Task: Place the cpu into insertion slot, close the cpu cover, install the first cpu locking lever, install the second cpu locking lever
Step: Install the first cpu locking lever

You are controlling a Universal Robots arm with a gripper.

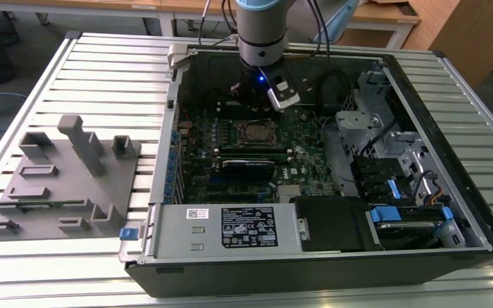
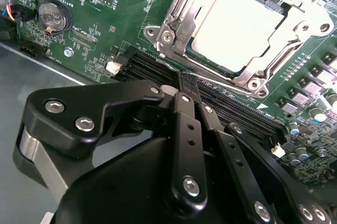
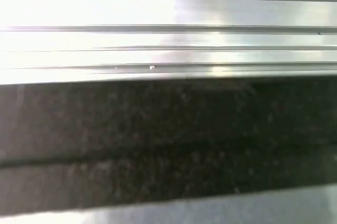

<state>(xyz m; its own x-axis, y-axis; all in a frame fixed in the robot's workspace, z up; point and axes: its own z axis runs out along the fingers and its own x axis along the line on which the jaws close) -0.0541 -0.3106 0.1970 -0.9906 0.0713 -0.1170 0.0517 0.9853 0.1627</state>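
The cpu (image 2: 243,22), a pale square metal top, lies in the motherboard's socket (image 1: 253,133). The cpu cover (image 2: 181,21), a silvery frame, lies flat around it with the chip showing through its window. A thin metal locking lever (image 2: 281,55) runs along one side of the frame. My gripper (image 2: 187,79) hangs just off the socket's corner, over the black memory slots, its two black fingers (image 2: 185,113) pressed together with nothing between them. In the exterior view the gripper (image 1: 257,106) hovers inside the open computer case, just behind the socket.
The case (image 1: 315,269) lies open on a slatted aluminium table (image 3: 168,39). A drive cage (image 1: 366,125) and cables stand at the exterior view's right, and a power supply (image 1: 229,228) at the front. A grey fixture block (image 1: 58,179) sits on the table at the left. A coin battery (image 2: 52,16) lies on the board.
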